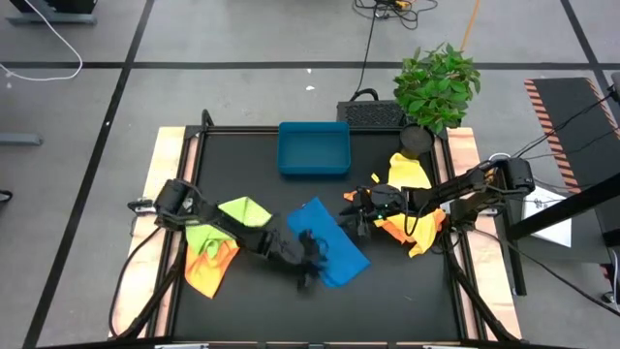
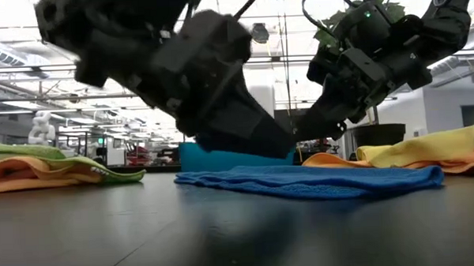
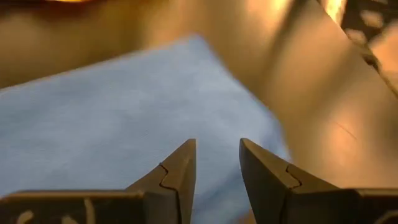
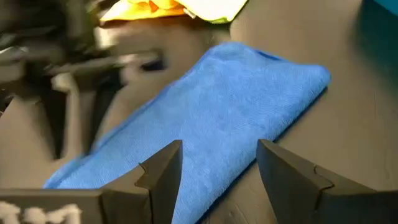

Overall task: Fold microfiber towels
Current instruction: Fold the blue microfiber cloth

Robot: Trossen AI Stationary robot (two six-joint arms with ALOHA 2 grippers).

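Observation:
A blue microfiber towel (image 1: 339, 254) lies folded into a flat oblong in the middle of the table (image 1: 407, 301). My left gripper (image 3: 217, 149) hangs open over the towel's near left part, its fingers apart with nothing between them. My right gripper (image 4: 219, 152) stands open just off the towel's far right edge (image 4: 236, 106), also with nothing in it. In the low view both grippers hang a little above the blue towel (image 2: 318, 180). Lime green and orange towels (image 1: 218, 242) lie heaped at the left, and yellow and orange ones (image 1: 412, 208) at the right.
A rigid blue tray (image 1: 313, 147) stands at the far middle of the table. A potted plant (image 1: 436, 87) stands at the far right corner. Bare black table top shows along the near edge and between the tray and the blue towel.

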